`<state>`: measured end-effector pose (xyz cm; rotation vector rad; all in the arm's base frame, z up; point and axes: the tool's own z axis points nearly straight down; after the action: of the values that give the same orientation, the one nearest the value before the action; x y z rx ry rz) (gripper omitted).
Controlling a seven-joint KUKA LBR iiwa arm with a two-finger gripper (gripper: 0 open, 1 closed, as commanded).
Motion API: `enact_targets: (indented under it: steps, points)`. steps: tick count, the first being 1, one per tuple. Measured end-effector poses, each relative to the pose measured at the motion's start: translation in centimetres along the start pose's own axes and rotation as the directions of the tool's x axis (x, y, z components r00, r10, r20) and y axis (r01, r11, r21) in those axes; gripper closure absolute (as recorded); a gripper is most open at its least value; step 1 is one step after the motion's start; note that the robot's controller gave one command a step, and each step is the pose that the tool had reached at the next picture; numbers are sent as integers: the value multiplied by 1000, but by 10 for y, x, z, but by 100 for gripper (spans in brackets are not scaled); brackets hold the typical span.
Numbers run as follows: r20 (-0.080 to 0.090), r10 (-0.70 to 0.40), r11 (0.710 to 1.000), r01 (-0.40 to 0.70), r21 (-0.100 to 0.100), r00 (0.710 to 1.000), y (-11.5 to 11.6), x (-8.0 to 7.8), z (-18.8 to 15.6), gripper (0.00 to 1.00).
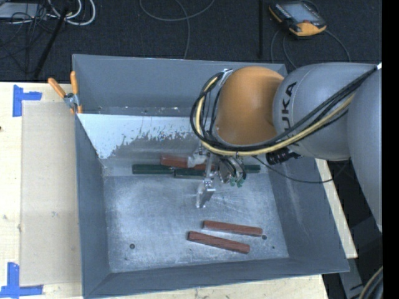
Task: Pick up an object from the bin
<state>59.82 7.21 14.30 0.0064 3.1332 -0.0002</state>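
**Gripper low at mid-bin, between two rows of sticks**

Take in the setting first: you have a grey bin with sloped walls, its floor scuffed and streaked pale, heaviest toward the back wall. Beyond it lies dark carpet, with loose cables and a yellow handset at the far right.

Now the arm. It comes in from your right, its orange cover hanging over the back of the bin. The gripper points down at bare floor near the middle. You cannot tell whether it is open or closed, because cables and wrist parts crowd it.

Along the foot of the back wall lies a green stick, running left to right. A short brown stick lies just behind it. The brown one ends just beside the gripper, on its left and slightly behind it.

Toward the front, the brown pair lies flat, side by side and close together. They are near the gripper but apart from it.
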Motion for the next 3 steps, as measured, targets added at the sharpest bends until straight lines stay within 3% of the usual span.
enact_targets:
  steps: [1, 2, 3]
  points:
    - [-7, -174, 985, 174, -2, 985, -21, 45, 53, 0]
    - [-10, -85, 996, 85, -1, 996, -59, 69, 56, 100]
    - [-10, -84, 996, 84, -1, 996, -59, 69, 56, 100]
